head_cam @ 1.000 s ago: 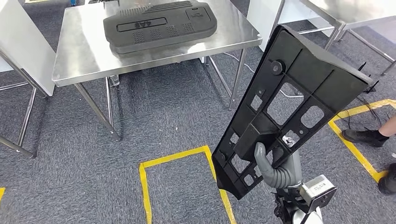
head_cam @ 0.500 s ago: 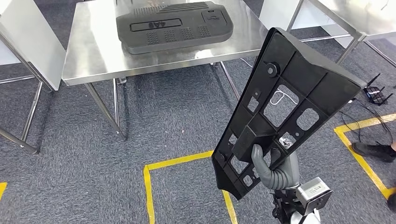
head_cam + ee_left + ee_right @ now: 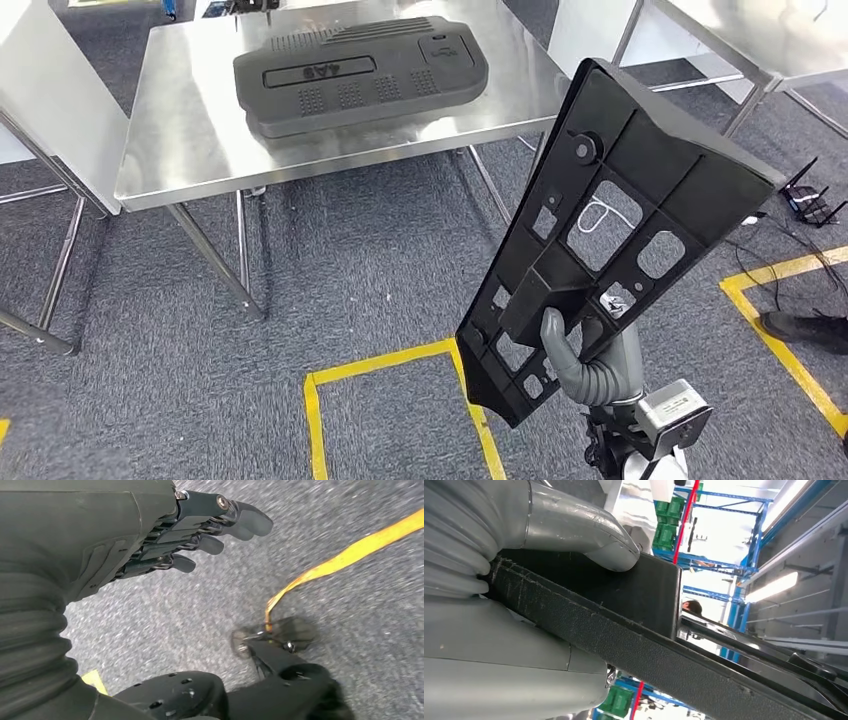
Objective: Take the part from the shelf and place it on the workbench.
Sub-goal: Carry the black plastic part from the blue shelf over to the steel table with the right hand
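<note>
Above the right hand (image 3: 585, 362), gripped by its long side edge: flat black plastic panel with cut-out windows (image 3: 620, 215), tilted up over grey carpet. Thumb pressed on panel's ribbed face. Ahead and left of that hand, well apart: steel counter (image 3: 190, 130) carrying dark grey moulded cover (image 3: 360, 75). Left hand (image 3: 200, 530) hanging above carpet, fingers loosely extended, holding nothing.
</note>
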### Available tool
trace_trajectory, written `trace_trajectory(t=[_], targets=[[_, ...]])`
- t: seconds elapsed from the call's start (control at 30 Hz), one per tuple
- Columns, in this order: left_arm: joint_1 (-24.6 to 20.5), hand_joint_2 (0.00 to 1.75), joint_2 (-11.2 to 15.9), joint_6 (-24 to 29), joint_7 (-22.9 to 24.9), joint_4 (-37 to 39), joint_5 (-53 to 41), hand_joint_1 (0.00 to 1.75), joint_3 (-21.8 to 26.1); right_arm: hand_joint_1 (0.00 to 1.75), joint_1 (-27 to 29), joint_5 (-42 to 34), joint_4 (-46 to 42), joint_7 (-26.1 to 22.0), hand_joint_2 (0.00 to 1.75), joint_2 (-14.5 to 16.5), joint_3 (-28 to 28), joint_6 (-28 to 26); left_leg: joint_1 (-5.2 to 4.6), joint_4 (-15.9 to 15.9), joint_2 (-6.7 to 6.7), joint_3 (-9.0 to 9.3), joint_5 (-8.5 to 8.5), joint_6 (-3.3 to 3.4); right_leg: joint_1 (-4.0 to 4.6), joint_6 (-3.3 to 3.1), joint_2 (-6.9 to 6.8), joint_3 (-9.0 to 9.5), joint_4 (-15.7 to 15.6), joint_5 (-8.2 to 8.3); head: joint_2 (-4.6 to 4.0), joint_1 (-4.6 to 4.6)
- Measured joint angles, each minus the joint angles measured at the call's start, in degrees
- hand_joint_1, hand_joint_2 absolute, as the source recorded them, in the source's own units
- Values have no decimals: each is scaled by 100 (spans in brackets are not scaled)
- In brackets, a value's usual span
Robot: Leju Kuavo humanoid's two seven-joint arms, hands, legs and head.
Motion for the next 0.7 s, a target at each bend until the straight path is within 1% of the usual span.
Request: trace_trajectory(t=[0.03, 0.1, 0.13, 0.17, 0.2, 0.23, 0.3, 0.33, 0.37, 0.4, 0.43, 0.47, 0.5, 0.53, 0.57, 0.6, 0.67, 0.7], targets=[[-1, 175, 0, -5, 2, 1, -1, 0, -1, 175, -3, 21, -1, -4, 175, 1, 4, -10, -11, -171, 7, 59, 87, 31, 11, 42, -2, 19, -2, -47, 0, -4], [0, 175, -2, -16, 5, 1, -5, 0, -1, 175, -2, 55, -2, -12, 175, 3, 13, -27, -37, -213, 11, 99, 45, 119, 32, 124, -5, 70, 4, -93, 0, -10], [0, 175, -4, -17, 5, 0, -8, 0, -1, 175, -3, 68, -5, -14, 175, 4, 19, -32, -35, -223, 6, 131, 85, 160, 29, 154, -7, 75, 18, -112, 0, -6], [0, 175, -6, -18, 4, -1, -10, 0, 0, 175, -2, 79, -7, -16, 175, 4, 25, -36, -30, -235, 0, 165, 89, 192, 25, 176, -8, 55, 105, -122, 0, -5], [-6, 175, -6, -18, 3, -1, -14, 0, 0, 175, -5, 85, -8, -20, 175, 4, 32, -41, -26, -243, -8, 195, 84, 223, 25, 186, -9, -66, 297, -151, 0, 0], [-14, 175, -6, -16, 1, -2, -19, 0, 0, 175, -8, 92, -8, -23, 175, 3, 38, -46, -23, -251, -20, 212, 75, 251, 23, 186, -9, -269, 608, -213, 0, 7], [-24, 175, -4, -14, -1, -2, -31, 0, 0, 175, -5, 98, -8, -28, 175, -2, 45, -56, -36, -251, -43, 227, 29, 298, 30, 148, -8, -799, 1366, -444, 0, 15], [-25, 175, -4, -13, -2, -2, -34, 0, 0, 175, -2, 98, -7, -28, 175, -4, 48, -60, -44, -251, -54, 248, -1, 312, 32, 137, -8, -1023, 1608, -549, 0, 16], [-23, 175, -4, -13, -2, -2, -38, 0, 0, 175, -1, 99, -7, -29, 175, -5, 51, -62, -51, -251, -67, 283, -36, 318, 33, 146, -8, -1164, 1674, -575, 0, 16], [-20, 175, -6, -14, -1, -2, -41, 0, 0, 175, 0, 100, -6, -30, 175, -7, 55, -63, -57, -252, -78, 335, -73, 318, 35, 182, -9, -1194, 1526, -473, 0, 16], [-18, 175, -9, -14, -1, -2, -45, 0, 0, 175, -1, 102, -6, -30, 175, -8, 58, -66, -61, -253, -90, 398, -116, 313, 40, 233, -9, -1134, 1205, -263, 0, 17], [-17, 175, -16, -15, -1, -2, -47, 0, 0, 175, -2, 105, -6, -30, 175, -9, 60, -68, -62, -256, -101, 451, -156, 305, 53, 268, -14, -1022, 802, 16, 0, 22], [-19, 175, -22, -15, -2, -1, -49, 0, 0, 175, -4, 110, -6, -32, 175, -10, 61, -73, -69, -259, -111, 499, -194, 287, 69, 250, -22, -925, 461, 219, 0, 22], [-24, 175, -27, -15, -3, -1, -50, 0, 0, 175, -8, 120, -6, -33, 175, -11, 64, -77, -74, -271, -117, 526, -228, 260, 95, 204, -28, -857, 238, 345, 0, 28], [-28, 175, -30, -14, -3, -1, -50, 0, 0, 175, -10, 129, -7, -35, 175, -13, 67, -81, -80, -265, -120, 543, -236, 227, 114, 134, -31, -832, 126, 406, 0, 33], [-29, 175, -28, -13, -4, -2, -50, 0, 0, 175, -11, 140, -8, -36, 175, -13, 70, -86, -88, -260, -120, 564, -233, 192, 123, 63, -29, -822, 104, 393, 0, 35], [-24, 175, -23, -11, -5, -2, -52, 0, 0, 175, -4, 156, -11, -38, 175, -12, 74, -91, -89, -197, -99, 583, -258, 129, 79, -14, -15, -706, 54, 449, 0, 37], [-22, 175, -20, -10, -6, -2, -54, 0, 0, 175, -4, 164, -12, -39, 175, -12, 74, -92, -86, -83, -83, 547, -326, 106, 54, -46, -13, -629, 45, 453, 0, 28]])
